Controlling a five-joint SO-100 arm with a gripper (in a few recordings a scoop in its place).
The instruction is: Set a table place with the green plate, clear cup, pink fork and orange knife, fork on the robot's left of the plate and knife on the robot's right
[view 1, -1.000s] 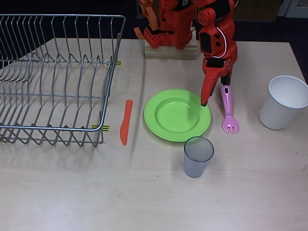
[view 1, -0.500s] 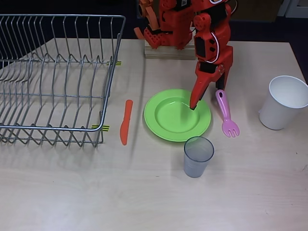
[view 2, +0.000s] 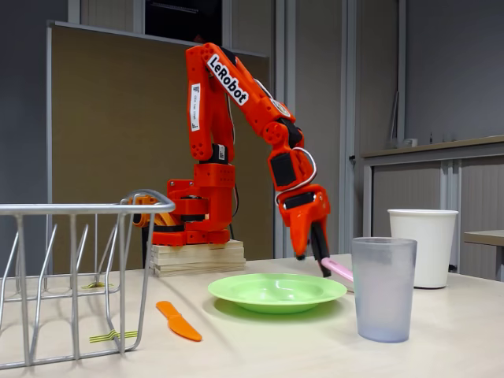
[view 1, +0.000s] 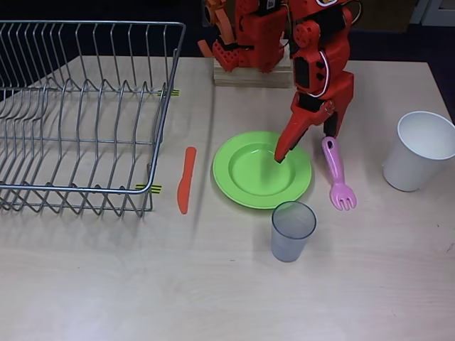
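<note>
In the overhead view a wire dish rack (view 1: 82, 117) fills the tabletop's (view 1: 142, 284) left. Beside it lie the orange knife (view 1: 186, 180), then the green plate (view 1: 261, 169). Over the plate's rim the gripper (view 1: 304, 145) hangs open, the pink fork (view 1: 337, 174) beside it. The clear cup (view 1: 291, 231) stands near the plate's front edge — a white cup (view 1: 419, 150) far right.

My orange arm (view 2: 236, 102) reaches down from its wooden block base (view 2: 197, 257), my gripper (view 2: 313, 250) hanging above the green plate (view 2: 276, 290) toward its 3 o'clock rim. The pink fork (view 2: 339, 270) juts out beside my fingertips. The clear cup (view 2: 383, 288) stands at 4 o'clock, the orange knife (view 2: 178, 320) at 8 o'clock beside the wire rack (view 2: 79, 276).
</note>
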